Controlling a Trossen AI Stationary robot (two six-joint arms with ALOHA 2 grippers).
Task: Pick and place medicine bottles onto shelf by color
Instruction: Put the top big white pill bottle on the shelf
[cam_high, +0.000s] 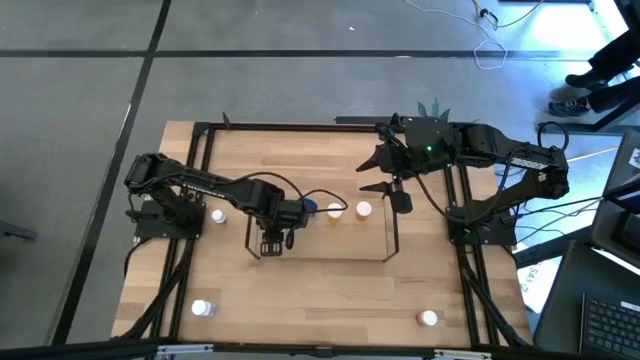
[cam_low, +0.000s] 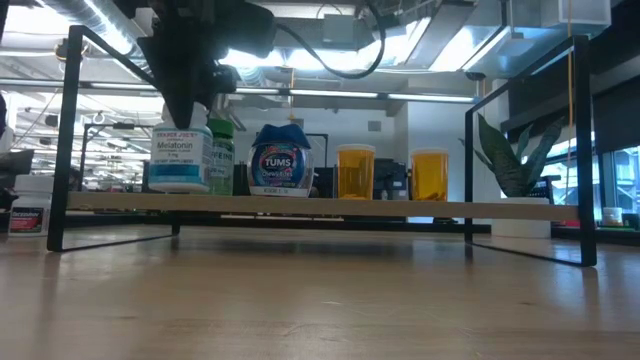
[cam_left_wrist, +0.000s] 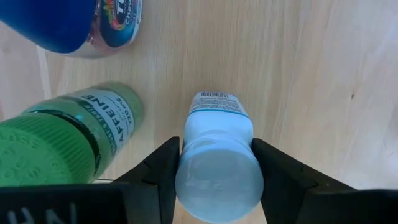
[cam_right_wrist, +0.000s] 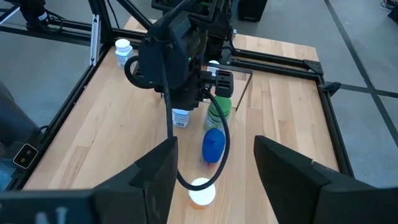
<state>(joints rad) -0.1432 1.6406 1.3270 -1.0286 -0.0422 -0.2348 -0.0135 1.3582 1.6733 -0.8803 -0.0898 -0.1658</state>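
Green-capped bottle (cam_left_wrist: 43, 149), white-capped bottle (cam_left_wrist: 219, 171)

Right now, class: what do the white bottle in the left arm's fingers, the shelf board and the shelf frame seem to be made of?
White bottle: likely plastic, smooth matte cap, paper label.
Shelf board: wood, pale with visible grain.
Shelf frame: probably metal, thin dark painted bars.

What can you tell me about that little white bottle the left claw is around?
The Melatonin bottle is a small white plastic cylinder with a pale round cap and a white and teal label carrying a barcode. It stands upright on the shelf at one end of the row, close beside a green-capped bottle. The left gripper comes down from above, its two dark fingers pressed against opposite sides of the cap.
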